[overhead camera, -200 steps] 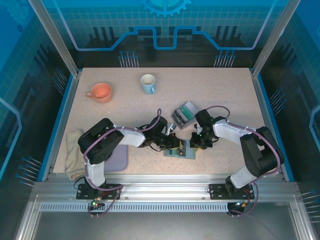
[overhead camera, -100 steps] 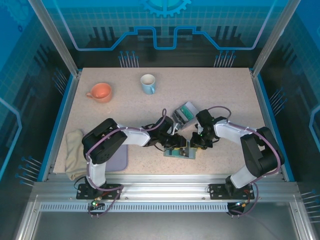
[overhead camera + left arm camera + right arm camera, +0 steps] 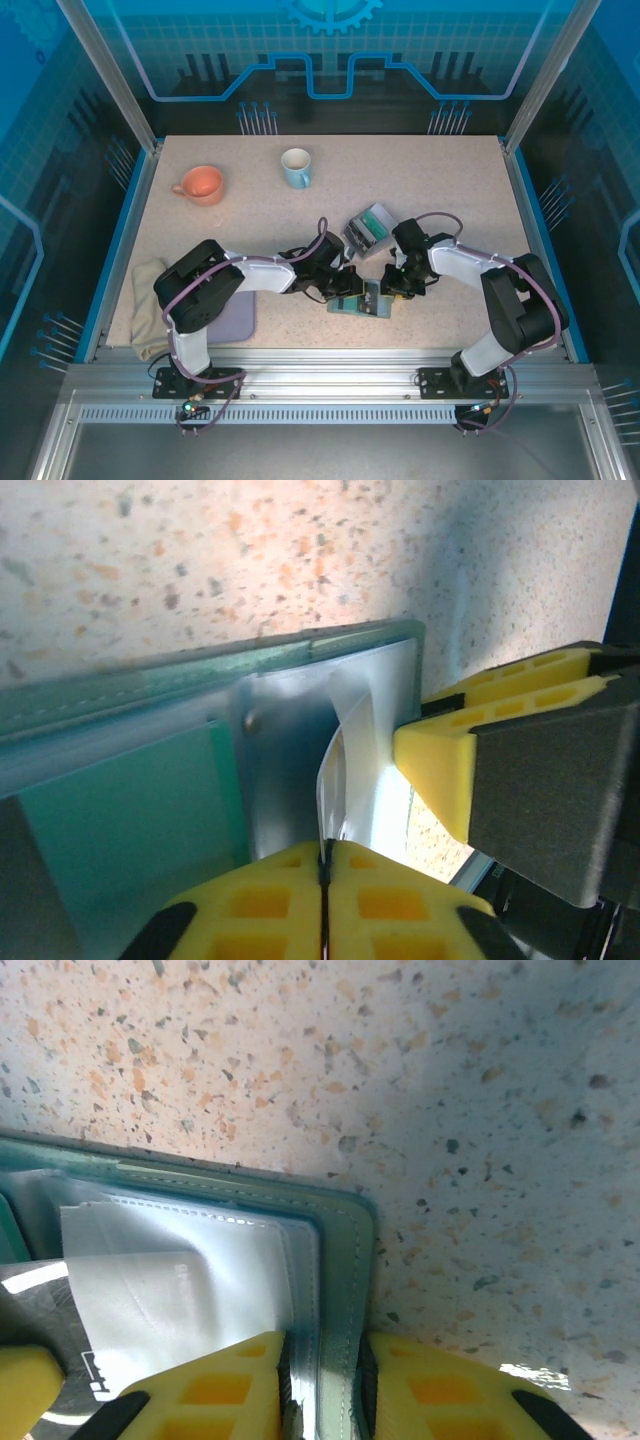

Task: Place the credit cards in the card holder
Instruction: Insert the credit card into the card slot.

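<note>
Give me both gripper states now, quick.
Left gripper: closed, pinching a thin pale sheet at the card holder.
Right gripper: closed on the card holder's edge.

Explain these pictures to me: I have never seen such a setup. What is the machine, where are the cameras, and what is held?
Two robot arms are bolted at the near edge of a table, each ending in a two-finger claw. The wide picture comes from a fixed camera above and behind them; the close-ups from cameras on the wrists. On the table lie an orange mug, a blue mug, a clear box, a beige cloth, a grey mat and the open green card holder, a teal card inside. The right claw clamps the holder's edge. The left claw is shut, seemingly pinching a pale flap inside it.
</note>
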